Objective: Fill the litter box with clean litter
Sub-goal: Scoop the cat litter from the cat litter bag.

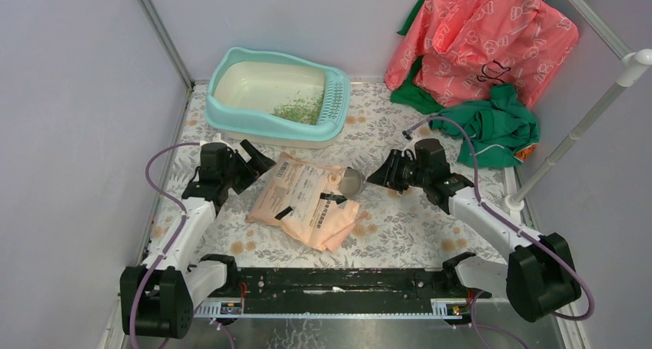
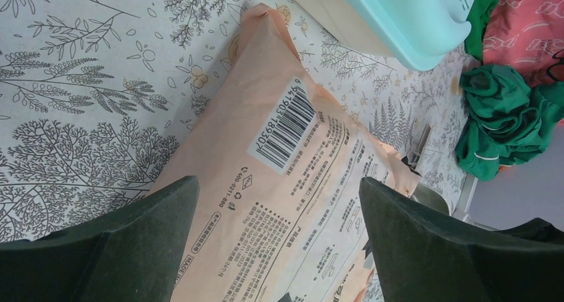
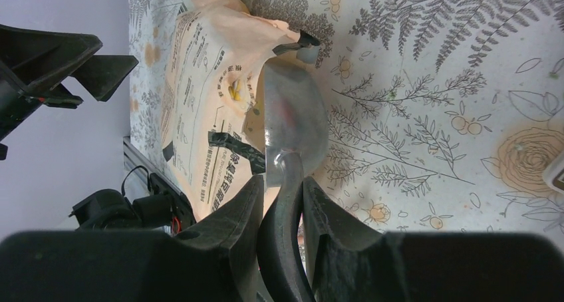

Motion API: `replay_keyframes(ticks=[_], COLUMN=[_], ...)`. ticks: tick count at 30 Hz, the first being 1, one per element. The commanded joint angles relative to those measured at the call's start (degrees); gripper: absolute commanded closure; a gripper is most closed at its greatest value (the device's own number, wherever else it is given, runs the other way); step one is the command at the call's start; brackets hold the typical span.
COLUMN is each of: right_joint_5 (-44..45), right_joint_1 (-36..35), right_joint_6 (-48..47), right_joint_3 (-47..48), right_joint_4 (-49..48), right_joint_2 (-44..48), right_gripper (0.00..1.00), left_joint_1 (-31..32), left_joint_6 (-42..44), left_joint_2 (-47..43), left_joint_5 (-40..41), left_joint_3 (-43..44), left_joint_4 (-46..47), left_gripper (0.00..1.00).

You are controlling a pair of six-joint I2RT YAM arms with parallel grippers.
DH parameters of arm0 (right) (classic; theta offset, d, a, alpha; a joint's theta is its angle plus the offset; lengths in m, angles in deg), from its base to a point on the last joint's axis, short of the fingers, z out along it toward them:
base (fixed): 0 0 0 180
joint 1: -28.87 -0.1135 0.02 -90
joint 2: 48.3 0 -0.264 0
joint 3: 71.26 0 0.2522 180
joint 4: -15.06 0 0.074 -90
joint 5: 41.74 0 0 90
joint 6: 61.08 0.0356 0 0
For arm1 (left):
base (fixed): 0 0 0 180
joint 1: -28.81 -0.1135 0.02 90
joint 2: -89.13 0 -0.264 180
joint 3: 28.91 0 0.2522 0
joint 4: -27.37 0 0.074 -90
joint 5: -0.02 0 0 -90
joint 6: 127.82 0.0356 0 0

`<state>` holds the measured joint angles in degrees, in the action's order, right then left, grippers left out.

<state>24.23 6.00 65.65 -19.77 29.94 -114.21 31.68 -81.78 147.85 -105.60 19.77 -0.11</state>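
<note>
A: Where do we stand?

B: Our right gripper [image 1: 382, 172] is clamped on the dark handle of the grey scoop [image 1: 352, 182]. The scoop's bowl sits at the mouth of the peach bag [image 1: 304, 199], in the middle of the top view. Our left gripper [image 1: 247, 161] stands wide open, holding nothing, just beside the bag's left edge.

A: So we take this as the loading step. How do we do it well?

B: We push the bowl deep into the opening rather than skim its lip. The right wrist view shows crumpled paper around the rim, and it may fold shut. We could close the left gripper on the bag to pin it, since a loose bag may slide on the floral cloth [image 1: 430, 234]. Then we lift level and carry toward the upper left without tilting.

A: Is the scoop loaded?

B: We cannot tell. The bowl looks shiny and bare from the wrist, but its inside is partly hidden.

A: And the litter box [image 1: 231, 122]?

B: It lies in the upper left-centre of the top view, near the bag's far end. It is a rounded light-teal tray with a cream basin and a slotted grille at its right end. The clean litter [image 1: 300, 111] is only a thin green scatter against that grille end, and most of the basin floor shows bare. We judge the filling barely begun.
</note>
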Motion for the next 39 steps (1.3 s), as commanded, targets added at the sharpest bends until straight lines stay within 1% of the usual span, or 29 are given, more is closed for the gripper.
replay_keyframes(ticks=[1,10,15,20,21,25,33,39], right_joint_5=[-3.8,-3.9,-1.5,-0.5,-0.6,-2.7,-2.0,-2.7], right_joint_1=[0.1,-1.1,-5.2,-8.8,-10.0,-10.8,-13.5,-14.6], right_joint_6=[2.7,3.8,2.8,3.5,4.2,6.5,7.8,11.4], right_joint_3=[-0.3,0.0,2.8,4.1,4.4,4.3,5.8,3.8], right_joint_4=[-9.2,-12.8,-12.3,-14.2,-16.1,-20.9,-25.1,-34.7], right_joint_2=[-1.2,-6.2,-9.7,-13.8,-15.5,-18.3,-23.8,-28.0], right_gripper=[1.0,1.0,1.0,1.0,1.0,1.0,1.0,1.0], left_joint_1=[-0.4,-0.4,-0.3,-0.3,-0.2,0.2,1.5,3.1], left_joint_6=[-0.1,-0.7,-1.2,-1.5,-1.5,-1.9,-2.3,-2.3], left_joint_2=[0.3,1.8,2.4,2.8,3.3,4.4,5.8,8.1], left_joint_5=[1.1,0.9,0.9,1.1,1.5,2.1,3.8,5.4], left_joint_3=[-0.5,-1.5,-2.3,-2.8,-3.0,-3.5,-4.3,-4.8], left_joint_4=[3.8,5.5,6.4,7.0,7.3,8.3,9.3,9.7], left_gripper=[0.01,0.01,0.01,0.01,0.01,0.01,0.01,0.01])
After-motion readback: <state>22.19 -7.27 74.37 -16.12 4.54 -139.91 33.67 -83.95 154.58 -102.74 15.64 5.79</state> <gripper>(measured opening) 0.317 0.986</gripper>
